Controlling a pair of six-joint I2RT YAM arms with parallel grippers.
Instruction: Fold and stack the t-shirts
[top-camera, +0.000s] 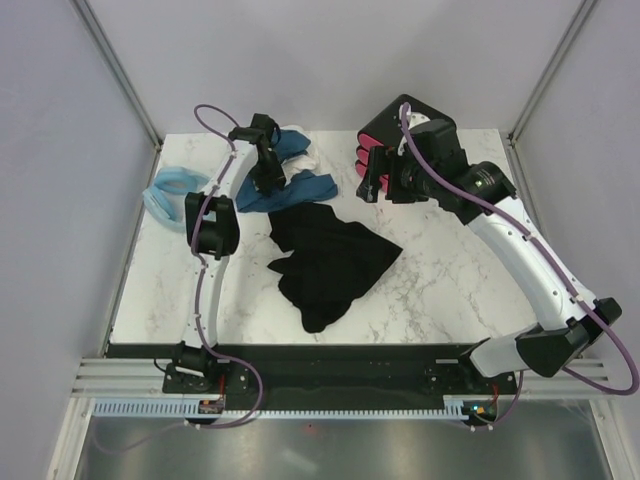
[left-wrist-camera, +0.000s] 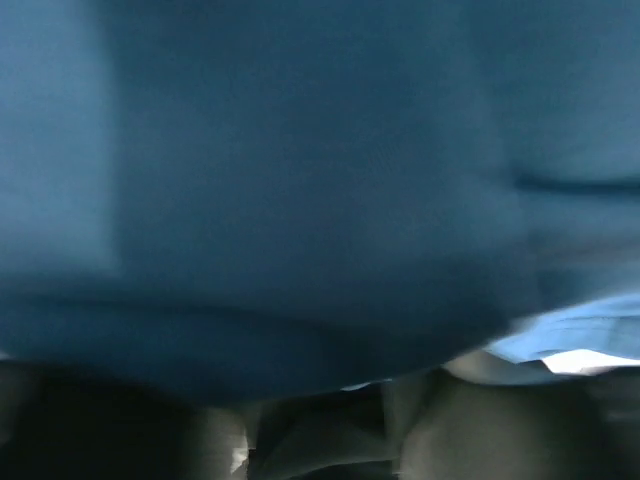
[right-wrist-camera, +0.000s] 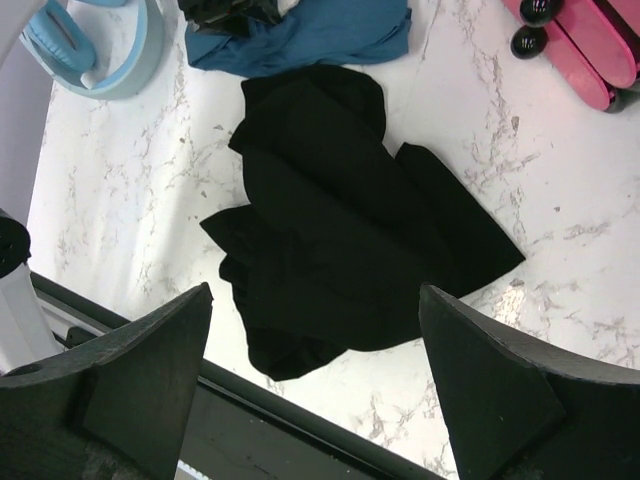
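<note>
Cloth that is light, limp and quick to bunch: expect the crumpled black short-sleeved t-shirt (right-wrist-camera: 340, 230) to sag and drag. Take it by an outer edge or corner, not the heaped middle. It lies rumpled mid-table on the white marbled tabletop (top-camera: 440, 280), matte and deeply creased. Just behind it, toward the far left, a teal-blue t-shirt (top-camera: 300, 188) lies bunched under the left gripper (top-camera: 265, 170). That wrist camera is smothered in blurred blue, so you cannot tell whether those jaws are closed. The right gripper (right-wrist-camera: 315, 298) hangs above the table, looking down on the black shirt, fingers wide apart and empty.
</note>
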